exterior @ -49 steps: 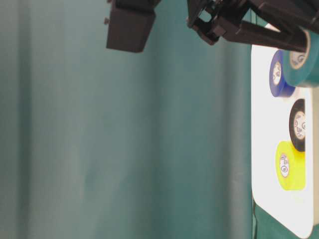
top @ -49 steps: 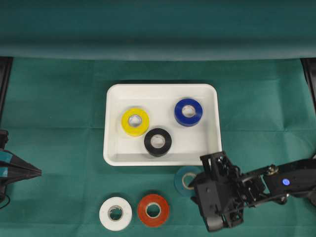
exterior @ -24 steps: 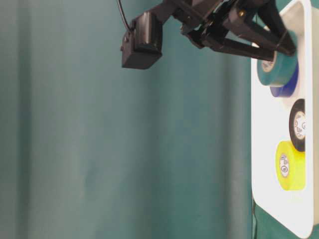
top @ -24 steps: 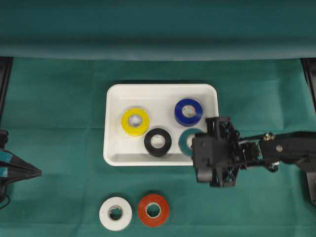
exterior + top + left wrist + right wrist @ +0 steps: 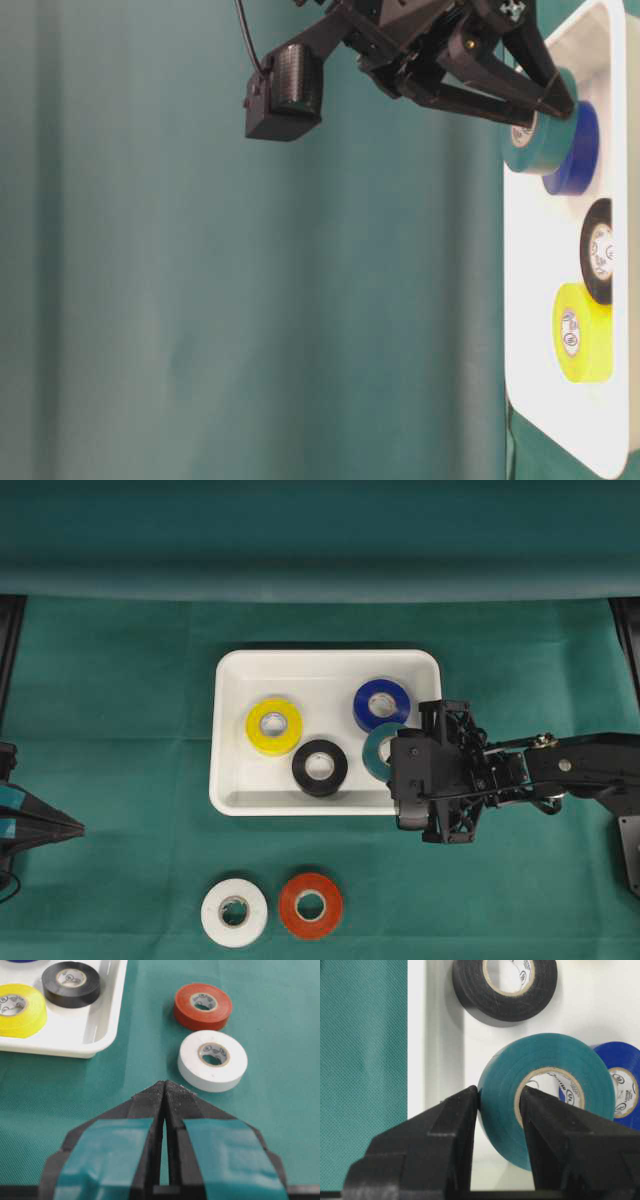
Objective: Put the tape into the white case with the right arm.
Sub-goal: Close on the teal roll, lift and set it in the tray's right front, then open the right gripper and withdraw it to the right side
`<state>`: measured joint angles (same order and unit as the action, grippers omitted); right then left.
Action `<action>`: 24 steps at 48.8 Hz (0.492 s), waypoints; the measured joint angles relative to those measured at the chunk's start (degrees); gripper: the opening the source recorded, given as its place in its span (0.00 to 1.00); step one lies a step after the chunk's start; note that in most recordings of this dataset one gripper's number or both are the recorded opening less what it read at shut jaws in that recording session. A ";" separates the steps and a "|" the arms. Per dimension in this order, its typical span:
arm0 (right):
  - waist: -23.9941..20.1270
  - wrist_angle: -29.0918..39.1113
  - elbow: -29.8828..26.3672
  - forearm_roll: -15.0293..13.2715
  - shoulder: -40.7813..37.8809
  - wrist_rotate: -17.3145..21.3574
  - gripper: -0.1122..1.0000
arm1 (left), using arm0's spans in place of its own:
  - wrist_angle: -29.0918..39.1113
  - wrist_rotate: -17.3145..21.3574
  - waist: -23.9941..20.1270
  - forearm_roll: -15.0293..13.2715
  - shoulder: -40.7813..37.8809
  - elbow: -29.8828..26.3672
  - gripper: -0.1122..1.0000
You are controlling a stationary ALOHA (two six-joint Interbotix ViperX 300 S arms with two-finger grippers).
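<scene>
My right gripper [image 5: 388,754] is shut on a teal tape roll [image 5: 376,748], one finger outside the roll and one through its core. The right wrist view shows this grip [image 5: 499,1092] on the teal roll [image 5: 560,1052] above the floor of the white case [image 5: 445,1060]. The roll hangs tilted over the right part of the white case [image 5: 330,685], between the blue and black rolls. At table level the teal roll [image 5: 535,145] partly covers the blue one. My left gripper [image 5: 164,1086] is shut and empty, at the far left [image 5: 70,828].
Inside the case lie a yellow roll [image 5: 274,726], a black roll [image 5: 320,767] and a blue roll [image 5: 382,705]. A white roll [image 5: 234,912] and a red roll [image 5: 310,905] lie on the green cloth in front of the case.
The right gripper carried the teal roll from the cloth in front of the case up over its right front rim and into the space above the tray. The left arm stayed still.
</scene>
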<state>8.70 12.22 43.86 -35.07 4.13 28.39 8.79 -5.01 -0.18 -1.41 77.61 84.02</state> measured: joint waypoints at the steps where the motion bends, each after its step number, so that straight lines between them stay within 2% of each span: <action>1: 0.09 -0.09 0.00 -0.09 -0.09 0.00 0.10 | 0.00 0.00 0.00 0.00 0.00 0.00 0.10; 13: 0.62 -0.18 0.18 -0.09 0.00 0.09 0.12 | 0.00 0.00 0.00 -0.09 0.00 0.00 0.10; 18: 0.62 -0.26 0.18 -0.09 0.00 0.09 0.30 | 0.00 0.00 0.00 -0.09 0.00 0.00 0.10; 24: 0.62 -0.26 0.18 -0.09 0.00 0.09 0.62 | 0.00 0.00 0.00 -0.09 0.00 0.00 0.10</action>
<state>9.32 11.95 44.03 -35.16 4.13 28.48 8.79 -5.01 -0.18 -1.49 77.61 84.02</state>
